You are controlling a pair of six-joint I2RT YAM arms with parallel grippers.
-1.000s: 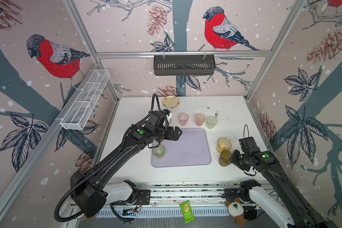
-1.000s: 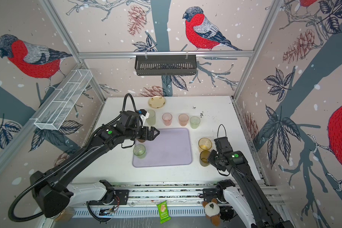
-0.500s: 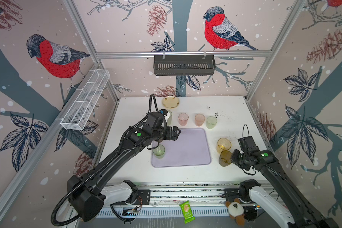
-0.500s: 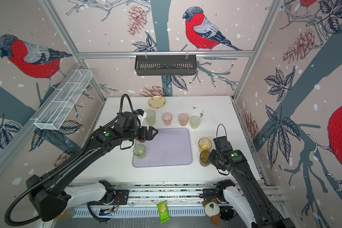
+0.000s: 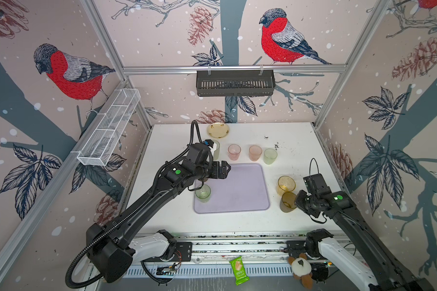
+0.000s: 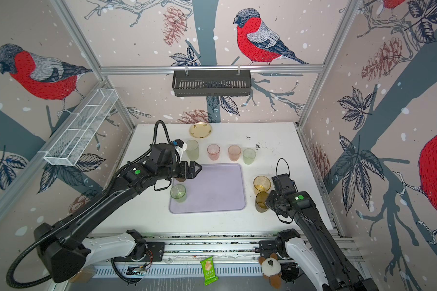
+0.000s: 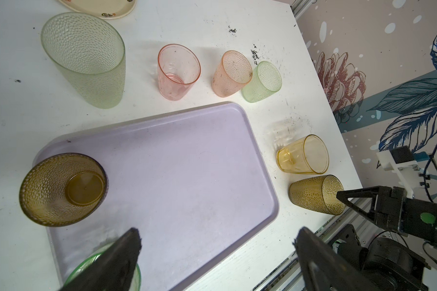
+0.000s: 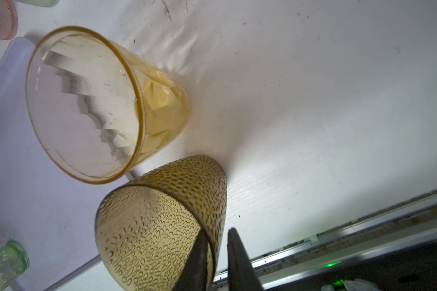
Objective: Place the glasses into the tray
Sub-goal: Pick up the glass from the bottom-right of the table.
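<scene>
Item: brown dimpled plastic tumbler (image 8: 162, 221), upright on the white counter (image 5: 288, 141) at 4 o'clock off the pale lavender rectangular tray (image 5: 237, 191). Your right claw (image 8: 217, 230) is closing on its rim wall, one finger inside, likely for a straight lift. Your left claw (image 7: 217, 230) hangs apart over the tray's 10 o'clock corner, empty.

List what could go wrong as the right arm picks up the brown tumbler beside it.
1. The right tool straddles one wall of the brown tumbler, a finger inside, a finger outside; so thin a rim pinch might let it swing or slip once lifted.
2. The amber glass stands right beside it; a tilted lift may knock it over.
3. The left tool hangs open over the lavender tray; the arms might collide there.
</scene>
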